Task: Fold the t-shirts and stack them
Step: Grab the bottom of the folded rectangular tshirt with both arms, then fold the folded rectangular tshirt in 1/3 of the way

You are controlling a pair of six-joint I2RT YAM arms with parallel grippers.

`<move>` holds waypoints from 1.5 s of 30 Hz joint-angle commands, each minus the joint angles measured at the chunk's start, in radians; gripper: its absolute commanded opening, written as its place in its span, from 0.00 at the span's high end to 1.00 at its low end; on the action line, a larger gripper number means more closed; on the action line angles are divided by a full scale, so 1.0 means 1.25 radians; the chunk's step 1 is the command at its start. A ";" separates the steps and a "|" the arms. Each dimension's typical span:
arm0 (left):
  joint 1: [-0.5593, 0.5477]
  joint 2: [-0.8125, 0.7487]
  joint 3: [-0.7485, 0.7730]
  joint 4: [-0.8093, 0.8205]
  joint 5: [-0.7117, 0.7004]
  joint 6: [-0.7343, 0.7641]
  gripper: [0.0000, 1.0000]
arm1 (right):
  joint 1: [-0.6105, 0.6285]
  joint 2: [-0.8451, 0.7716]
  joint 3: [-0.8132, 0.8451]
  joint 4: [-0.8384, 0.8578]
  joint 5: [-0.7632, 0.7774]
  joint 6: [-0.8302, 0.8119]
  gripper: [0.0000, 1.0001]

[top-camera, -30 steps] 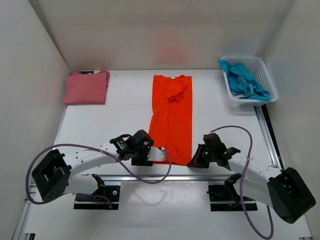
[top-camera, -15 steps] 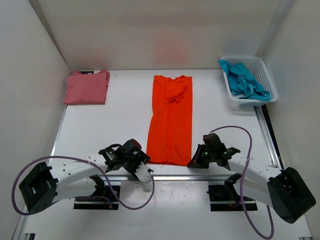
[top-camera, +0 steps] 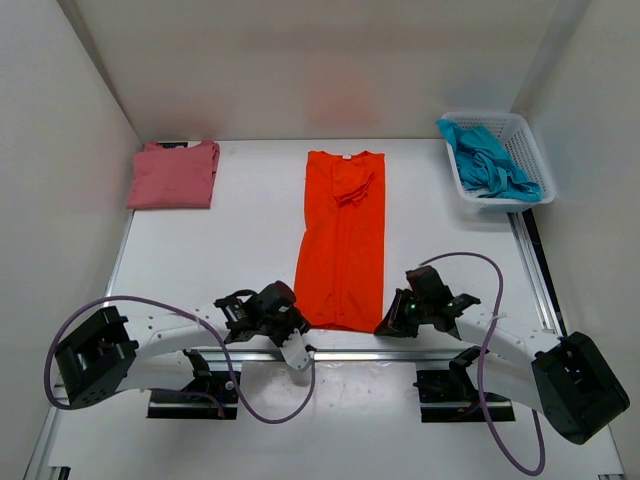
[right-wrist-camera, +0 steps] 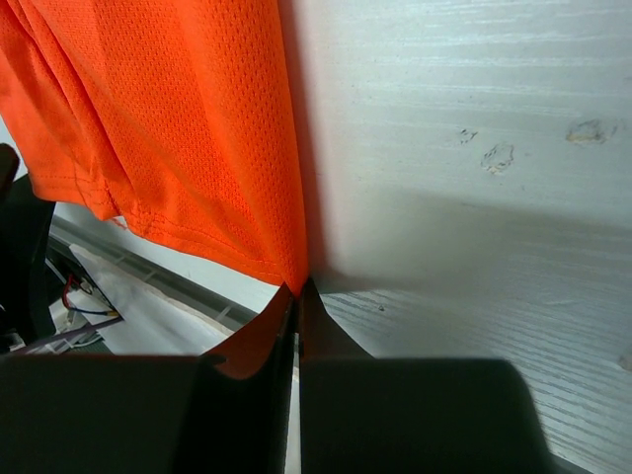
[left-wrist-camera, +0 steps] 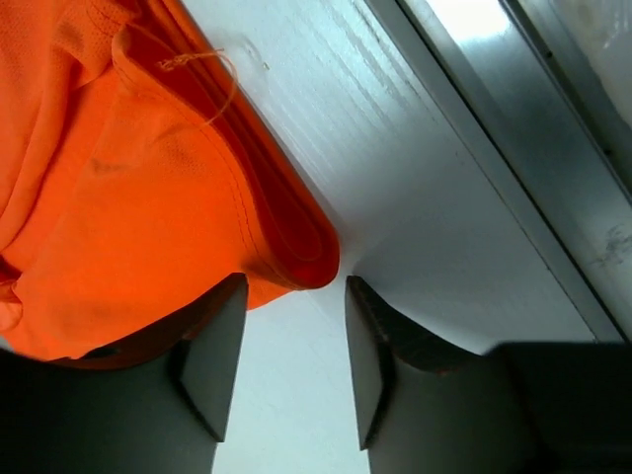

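The orange t-shirt lies folded into a long strip in the middle of the table. My right gripper is shut on its near right hem corner. At the near left corner, my left gripper stands open. That rolled hem corner sits just at the mouth of its fingertips, with bare table between the pads. A pink t-shirt lies folded at the far left. The teal t-shirt is crumpled in the basket.
The white lattice basket stands at the far right corner. A metal rail runs along the table's near edge just on the near side of both grippers. White walls close in the back and both sides.
My left gripper dropped back from the shirt's left edge to its near left corner, and its jaws have narrowed. The right gripper and the shirts have not moved.
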 commanded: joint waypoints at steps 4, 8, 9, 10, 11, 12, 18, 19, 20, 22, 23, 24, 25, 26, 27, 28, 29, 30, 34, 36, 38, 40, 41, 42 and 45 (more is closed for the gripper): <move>-0.030 0.055 0.032 -0.025 0.014 -0.071 0.58 | -0.019 0.012 0.018 -0.026 -0.019 -0.042 1.00; -0.022 0.088 0.070 -0.019 0.017 -0.133 0.84 | -0.027 0.003 0.033 -0.042 -0.030 -0.053 1.00; -0.024 0.094 0.072 -0.017 0.020 -0.139 0.87 | -0.032 0.006 0.039 -0.042 -0.032 -0.058 1.00; -0.021 0.095 0.075 -0.019 0.019 -0.145 0.93 | -0.035 0.007 0.050 -0.046 -0.040 -0.056 1.00; -0.021 0.098 0.076 -0.016 0.014 -0.150 0.95 | -0.038 0.011 0.053 -0.051 -0.043 -0.065 1.00; -0.019 0.092 0.076 -0.020 0.014 -0.151 0.99 | -0.044 0.017 0.065 -0.059 -0.053 -0.070 1.00; 0.008 0.099 0.152 -0.047 0.035 -0.220 1.00 | -0.072 0.073 0.166 -0.131 -0.110 -0.160 1.00; 0.017 0.104 0.167 -0.057 0.035 -0.232 1.00 | -0.083 0.084 0.192 -0.143 -0.117 -0.178 1.00; 0.037 0.111 0.202 -0.069 0.040 -0.242 1.00 | -0.094 0.099 0.230 -0.167 -0.124 -0.197 1.00; 0.071 0.137 0.262 -0.085 0.046 -0.269 1.00 | -0.128 0.125 0.273 -0.202 -0.142 -0.238 1.00; 0.096 0.154 0.298 -0.093 0.055 -0.284 1.00 | -0.151 0.137 0.303 -0.215 -0.151 -0.264 1.00; 0.112 0.166 0.337 -0.102 0.055 -0.302 1.00 | -0.161 0.148 0.315 -0.235 -0.173 -0.279 1.00; 0.134 0.192 0.362 -0.107 0.046 -0.310 1.00 | -0.181 0.173 0.352 -0.240 -0.186 -0.300 1.00; 0.156 0.218 0.404 -0.118 0.045 -0.327 1.00 | -0.195 0.197 0.375 -0.240 -0.188 -0.306 1.00; 0.161 0.233 0.443 -0.123 0.036 -0.350 1.00 | -0.206 0.214 0.391 -0.242 -0.205 -0.332 1.00; 0.173 0.268 0.457 -0.128 0.033 -0.362 1.00 | -0.217 0.250 0.421 -0.247 -0.224 -0.354 1.00; 0.187 0.295 0.504 -0.135 0.033 -0.385 1.00 | -0.227 0.291 0.454 -0.251 -0.231 -0.376 1.00; 0.198 0.311 0.542 -0.140 0.019 -0.411 1.00 | -0.228 0.305 0.471 -0.259 -0.234 -0.386 1.00; 0.224 0.409 0.643 -0.154 -0.014 -0.493 1.00 | -0.257 0.409 0.594 -0.268 -0.214 -0.440 1.00; 0.233 0.450 0.692 -0.155 -0.035 -0.511 1.00 | -0.281 0.444 0.641 -0.254 -0.213 -0.440 1.00; 0.243 0.476 0.718 -0.155 -0.059 -0.533 1.00 | -0.296 0.488 0.678 -0.242 -0.202 -0.442 1.00; 0.251 0.503 0.757 -0.145 -0.078 -0.556 1.00 | -0.305 0.516 0.720 -0.243 -0.205 -0.445 1.00; 0.260 0.516 0.768 -0.147 -0.083 -0.570 1.00 | -0.316 0.542 0.746 -0.239 -0.213 -0.446 1.00; 0.268 0.533 0.789 -0.151 -0.088 -0.577 1.00 | -0.314 0.568 0.774 -0.238 -0.215 -0.447 1.00; 0.290 0.570 0.836 -0.161 -0.108 -0.604 1.00 | -0.316 0.638 0.846 -0.259 -0.226 -0.455 1.00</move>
